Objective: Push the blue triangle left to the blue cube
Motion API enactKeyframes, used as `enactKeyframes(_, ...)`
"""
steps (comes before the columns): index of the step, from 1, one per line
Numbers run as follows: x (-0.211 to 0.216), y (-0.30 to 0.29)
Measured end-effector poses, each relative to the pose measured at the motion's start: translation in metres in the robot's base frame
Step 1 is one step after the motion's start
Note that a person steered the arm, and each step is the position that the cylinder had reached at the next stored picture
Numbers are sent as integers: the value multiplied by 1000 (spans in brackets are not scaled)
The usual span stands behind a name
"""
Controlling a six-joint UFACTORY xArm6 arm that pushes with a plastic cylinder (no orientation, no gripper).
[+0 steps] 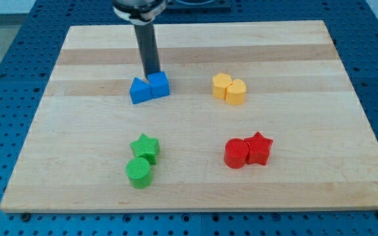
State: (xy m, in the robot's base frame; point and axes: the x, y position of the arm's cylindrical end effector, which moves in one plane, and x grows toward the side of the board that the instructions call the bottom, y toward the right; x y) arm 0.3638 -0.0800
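Note:
The blue triangle [139, 91] lies on the wooden board [195, 52], touching the blue cube [159, 84] on the cube's left side. My tip [152, 73] stands just behind the blue cube at the view's top side, touching or nearly touching its back edge. The dark rod rises straight up from there to the view's top edge.
Two yellow blocks [229, 88] sit together to the right of the blue pair. A red cylinder [235, 153] and red star [259, 147] touch at the lower right. A green star [146, 147] and green cylinder [138, 172] touch at the lower left.

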Motion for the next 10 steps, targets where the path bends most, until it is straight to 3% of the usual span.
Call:
enactKeyframes(2, 53, 28)
enactKeyframes(3, 57, 29)
enactKeyframes(4, 42, 29)
enactKeyframes(5, -25, 8)
enactKeyframes(6, -60, -42)
enactKeyframes(7, -45, -101)
enactKeyframes(8, -32, -117)
enactKeyframes(10, 16, -68)
